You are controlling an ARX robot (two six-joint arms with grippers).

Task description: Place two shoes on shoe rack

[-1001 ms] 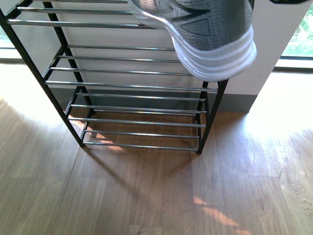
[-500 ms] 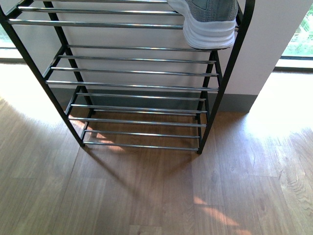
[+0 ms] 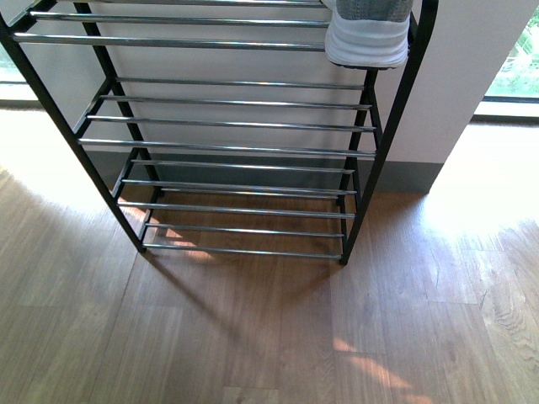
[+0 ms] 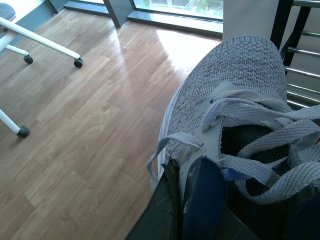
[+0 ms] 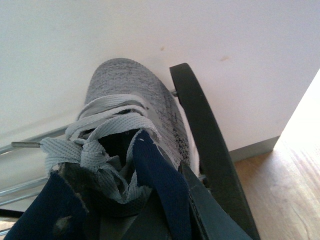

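The shoe rack (image 3: 236, 123) fills the front view, a black frame with silver rod shelves. One grey sneaker (image 3: 368, 38) shows its white heel at the right end of the highest shelf in view. In the right wrist view that grey sneaker (image 5: 131, 95) lies on the rods beside the rack's black end post (image 5: 202, 135), and my right gripper (image 5: 165, 200) is just opening at its collar. My left gripper (image 4: 192, 200) is shut on the collar of the other grey sneaker (image 4: 232, 82), which hangs over the wooden floor with the rack's rods (image 4: 300, 50) close by. Neither gripper shows in the front view.
A white wall pillar (image 3: 472, 76) stands right behind the rack's right end. White chair legs on castors (image 4: 30, 37) stand on the floor away from the held sneaker. Windows run along the floor edge (image 4: 165, 10). Wooden floor (image 3: 269, 328) lies in front of the rack.
In the front view the sneaker has gone up and back from in front of the rack onto the shelf's right end. Only its heel shows now.
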